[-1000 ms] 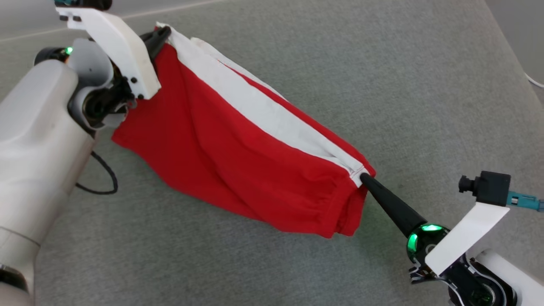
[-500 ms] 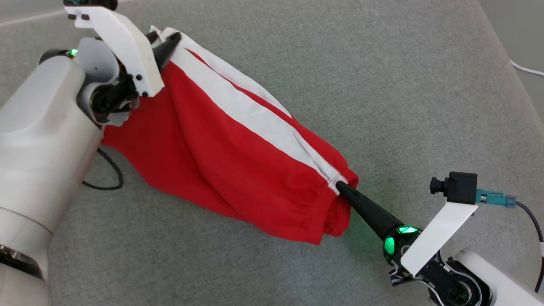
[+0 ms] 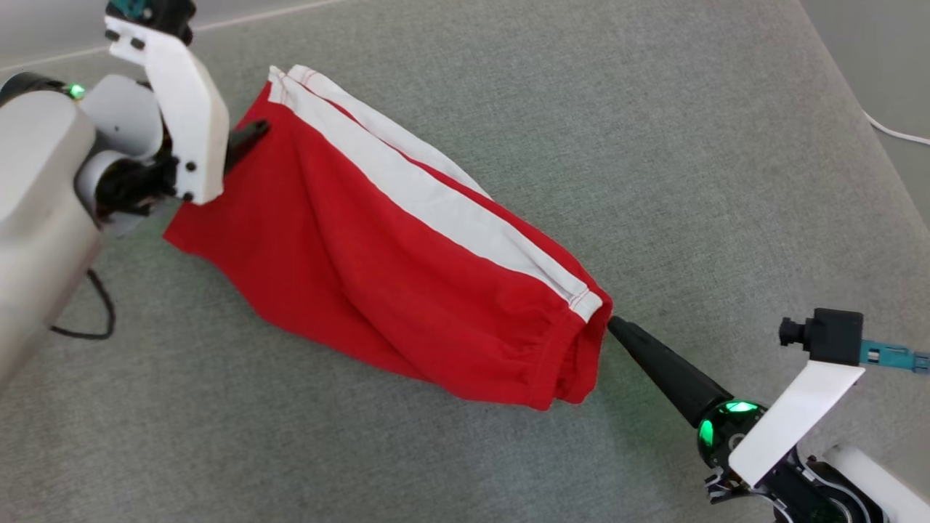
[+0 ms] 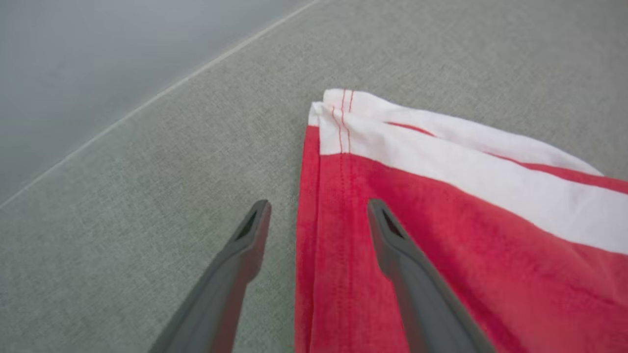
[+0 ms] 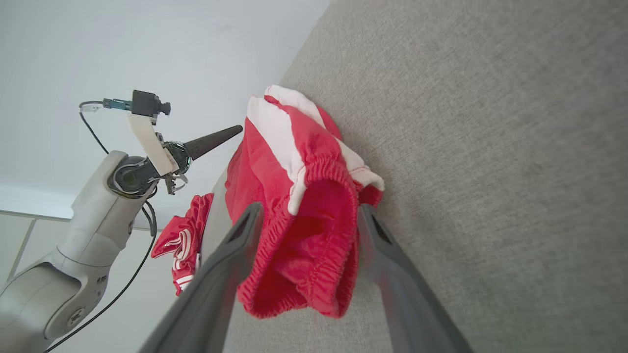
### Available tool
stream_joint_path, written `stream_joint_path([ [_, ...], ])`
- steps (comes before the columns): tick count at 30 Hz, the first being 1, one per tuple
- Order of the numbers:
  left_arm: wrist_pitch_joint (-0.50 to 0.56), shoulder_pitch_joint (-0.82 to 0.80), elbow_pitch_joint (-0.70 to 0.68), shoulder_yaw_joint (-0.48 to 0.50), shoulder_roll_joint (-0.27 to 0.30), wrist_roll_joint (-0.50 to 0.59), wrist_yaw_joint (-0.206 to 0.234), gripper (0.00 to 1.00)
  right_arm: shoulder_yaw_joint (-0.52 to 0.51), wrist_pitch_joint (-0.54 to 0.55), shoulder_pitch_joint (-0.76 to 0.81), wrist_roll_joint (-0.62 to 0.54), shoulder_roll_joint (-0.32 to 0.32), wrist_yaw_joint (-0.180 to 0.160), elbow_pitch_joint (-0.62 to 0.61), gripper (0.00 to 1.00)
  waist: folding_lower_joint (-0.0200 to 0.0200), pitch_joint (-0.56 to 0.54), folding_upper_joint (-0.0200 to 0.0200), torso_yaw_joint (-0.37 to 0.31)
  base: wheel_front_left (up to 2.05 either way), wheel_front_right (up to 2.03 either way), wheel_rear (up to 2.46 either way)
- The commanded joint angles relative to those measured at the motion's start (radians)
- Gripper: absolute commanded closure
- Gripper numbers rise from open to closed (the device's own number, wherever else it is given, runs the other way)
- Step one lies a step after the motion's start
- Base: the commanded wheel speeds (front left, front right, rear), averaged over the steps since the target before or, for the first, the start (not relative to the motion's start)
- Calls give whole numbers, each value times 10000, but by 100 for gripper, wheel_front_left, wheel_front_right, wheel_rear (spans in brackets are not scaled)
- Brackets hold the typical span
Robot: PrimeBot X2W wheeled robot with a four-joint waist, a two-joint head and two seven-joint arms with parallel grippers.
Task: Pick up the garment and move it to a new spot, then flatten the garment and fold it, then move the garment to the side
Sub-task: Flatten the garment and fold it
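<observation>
**Inspector:** Head view first. Where does the garment (image 3: 378,240) lie?

**Assistant:** On the grey fabric surface (image 3: 654,145), slanting from upper left to lower right. The left gripper (image 3: 251,134) is at its upper-left end. The right gripper (image 3: 617,328) is just off its lower-right end, tip near the cloth but apart from it.

**Inspector:** Are the jaws legible there?

**Assistant:** No, each shows as a single dark finger. The wrist views settle it. In the left wrist view the fingers are spread, one over bare surface and the other over red cloth. The hem edge runs between them and nothing is pinched. In the right wrist view the fingers also stand wide, with the gathered waistband seen in the gap, unclamped.

**Inspector:** What else do the wrist views add?

**Assistant:** The right one shows the left arm (image 5: 83,215) and, past the surface's edge, a second red-and-white cloth (image 5: 181,245). The left one shows red stitching across the white hem.

**Inspector:** Condition of the garment?

**Assistant:** Red shorts with a white side stripe, doubled lengthwise and rumpled. The elastic end is puckered.

**Inspector:** Surroundings?

**Assistant:** The surface is a woven grey, with pale floor beyond its edge. A black cable (image 3: 111,314) lies by the left arm, and a white cable (image 3: 897,133) is at the far right.
</observation>
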Motion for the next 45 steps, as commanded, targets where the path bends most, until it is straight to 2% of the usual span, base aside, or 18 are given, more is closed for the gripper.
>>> stream_joint_path([
  [1, 158, -161, -69, -126, 138, 69, 23, 0, -68, -19, 147, -112, -85, -16, -107, 0, 0, 71, 0, -78, 0, 0, 0],
  [9, 1853, -249, -988, -981, 1069, -586, 22, 0, -512, -23, 590, -150, -146, -16, -494, 0, 0, 242, 0, -567, 0, 0, 0],
  [14, 2636, -117, -1189, -1186, 1341, -913, 20, 0, -645, 56, 791, -150, 15, -16, -481, 0, 0, 222, 0, -693, 0, 0, 0],
  [15, 2751, -78, -1177, -1195, 1373, -994, 21, 9, -671, 91, 809, -166, 39, -16, -465, 0, 0, 212, 0, -702, 0, 0, 0],
  [17, 2809, -39, -1134, -1211, 1368, -1139, 21, 99, -730, 135, 801, -174, 111, -16, -407, 0, 0, 180, 0, -700, 0, 0, 0],
  [21, 2238, -46, -931, -1195, 1191, -984, 23, 100, -887, 184, 761, -283, 203, -16, -340, 0, 0, -67, 0, -491, 0, 0, 0],
  [25, 2175, 163, -772, -1208, 842, -1263, 22, 100, -993, 281, 928, -399, 66, -16, -198, 0, 0, -767, 0, 9, 0, 0, 0],
  [31, 2754, 645, -884, -1258, 581, -1812, 22, 100, -1032, 489, 1284, -417, -168, -16, 54, 0, 0, -2091, 0, 874, 0, 0, 0],
  [41, 4039, 1553, -1723, -1301, 847, -2286, 24, 100, -1168, 605, 2146, -311, -681, -16, 262, 0, 0, -3722, 0, 2108, 0, 0, 0],
  [45, 4382, 2048, -2260, -1307, 1114, -2581, 227, 100, -1231, 592, 2525, -211, -821, -16, 299, 0, 0, -4206, 0, 2473, 0, 0, 0],
])
